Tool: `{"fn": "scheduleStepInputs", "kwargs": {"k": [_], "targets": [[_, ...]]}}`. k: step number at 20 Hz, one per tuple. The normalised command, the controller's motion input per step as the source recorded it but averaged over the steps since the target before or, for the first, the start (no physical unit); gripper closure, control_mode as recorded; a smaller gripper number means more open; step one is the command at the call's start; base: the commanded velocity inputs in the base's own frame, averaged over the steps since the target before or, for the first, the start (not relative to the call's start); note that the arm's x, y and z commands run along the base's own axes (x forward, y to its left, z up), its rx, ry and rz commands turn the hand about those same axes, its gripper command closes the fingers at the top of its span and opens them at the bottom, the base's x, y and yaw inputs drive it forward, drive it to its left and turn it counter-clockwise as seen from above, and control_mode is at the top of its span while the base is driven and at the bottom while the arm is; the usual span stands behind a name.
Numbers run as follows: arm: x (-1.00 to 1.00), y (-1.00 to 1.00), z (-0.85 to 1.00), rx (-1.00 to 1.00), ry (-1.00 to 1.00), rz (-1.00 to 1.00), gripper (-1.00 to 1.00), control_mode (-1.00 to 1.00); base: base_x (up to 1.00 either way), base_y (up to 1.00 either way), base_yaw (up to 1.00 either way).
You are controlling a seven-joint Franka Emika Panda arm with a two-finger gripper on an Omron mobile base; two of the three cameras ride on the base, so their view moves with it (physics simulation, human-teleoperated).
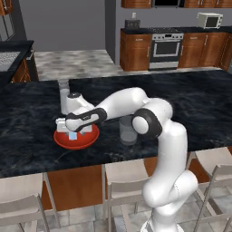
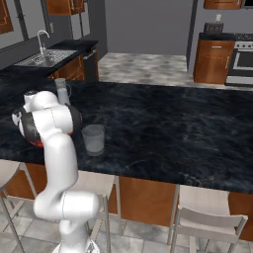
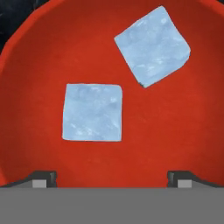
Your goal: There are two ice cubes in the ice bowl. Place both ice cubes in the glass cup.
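I've hung the claw [image 3: 112, 177] spread wide over the red bowl [image 3: 35, 52] so its tips can straddle the nearer ice cube [image 3: 92, 112], the other cube [image 3: 152, 46] lying apart, the glass [image 1: 128, 130] waiting just beside.

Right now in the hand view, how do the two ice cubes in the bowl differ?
The nearer ice cube lies square to the view, edges level; the farther ice cube is turned to a diagonal. The nearer one sits near the middle of the red bowl, roughly between the open gripper fingertips; the farther one lies off toward the rim. Both are pale blue, similar in size, apart, resting on the bowl floor.
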Motion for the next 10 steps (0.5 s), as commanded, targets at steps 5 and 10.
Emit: {"fn": "scheduleStepInputs", "kwargs": {"k": [5, 10], "targets": [[0.24, 0.19, -0.04, -0.01, 0.00, 0.00, -1.00, -1.00, 0.00, 0.00, 0.00], [0.10, 0.11, -0.23, 0.00, 0.00, 0.00, -1.00, -1.00, 0.00, 0.00, 0.00]]}}
